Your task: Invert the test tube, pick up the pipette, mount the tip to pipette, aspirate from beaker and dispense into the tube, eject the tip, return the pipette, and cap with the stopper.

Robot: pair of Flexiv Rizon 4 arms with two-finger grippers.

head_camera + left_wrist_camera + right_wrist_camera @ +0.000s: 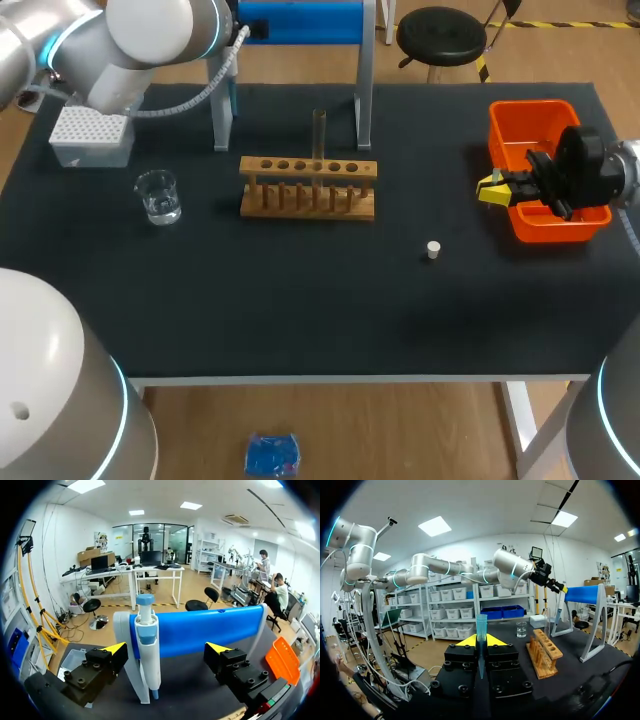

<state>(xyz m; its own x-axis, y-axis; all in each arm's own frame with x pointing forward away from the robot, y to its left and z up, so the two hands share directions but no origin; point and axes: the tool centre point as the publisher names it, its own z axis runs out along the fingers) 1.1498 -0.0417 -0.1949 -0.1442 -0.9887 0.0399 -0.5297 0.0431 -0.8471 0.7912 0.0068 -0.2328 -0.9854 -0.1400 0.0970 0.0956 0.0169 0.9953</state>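
Note:
A blue-and-white pipette (146, 645) hangs on its stand with a blue crossbar (200, 630), between the fingers of my open left gripper (167, 649), which do not touch it. My right gripper (481, 641) is shut on a blue pipette tip (481, 625) that stands up between its yellow tips. In the head view the right gripper (493, 188) hovers by the left wall of the orange bin (545, 115). A test tube (319, 135) stands upright in the wooden rack (308, 188). The beaker (158, 196) holds clear liquid. A white stopper (433, 250) lies on the mat.
A white tip box (90, 135) sits at the back left, behind the beaker. The pipette stand's grey legs (365, 100) rise behind the rack. My left arm (150, 40) comes over the back left corner. Open black mat lies in front of the rack.

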